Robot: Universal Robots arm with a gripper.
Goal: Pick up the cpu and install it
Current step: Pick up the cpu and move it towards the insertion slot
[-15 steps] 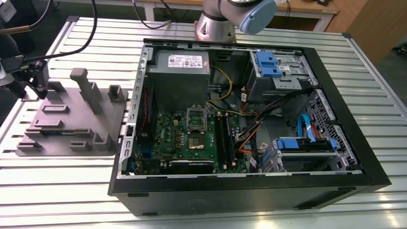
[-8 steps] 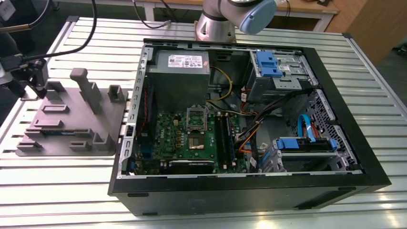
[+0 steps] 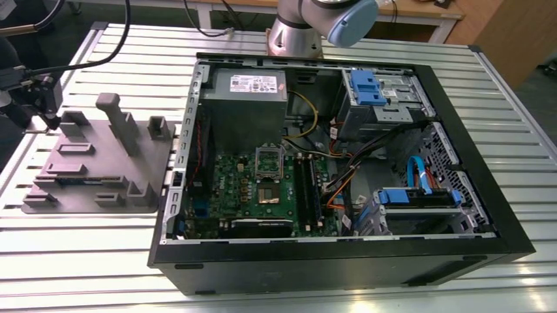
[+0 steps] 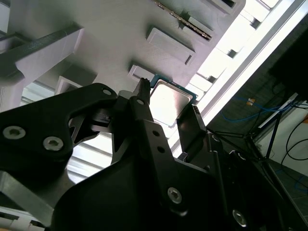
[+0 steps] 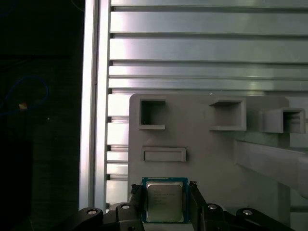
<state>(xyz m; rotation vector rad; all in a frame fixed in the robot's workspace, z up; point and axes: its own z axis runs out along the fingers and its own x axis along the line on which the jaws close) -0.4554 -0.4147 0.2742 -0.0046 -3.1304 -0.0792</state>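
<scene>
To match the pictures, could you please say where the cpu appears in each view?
Exterior view: too small to tell; pincer at the grey tray, the exterior view's left.
First wrist view: cpu held in the pincer.
Second wrist view: cpu held in the pincer.
Shared landmark: the grey tray.

Exterior view: bright, even overhead light. The table [image 3: 487,91] slats shine and the computer case [image 3: 348,261] interior is in soft shadow. Second wrist view: harsh backlight, table strip blown out white, gripper [image 4: 169,98] nearly a silhouette, glare on cpu [image 4: 166,103] lid. First wrist view: slats glare, black past the table edge.
</scene>
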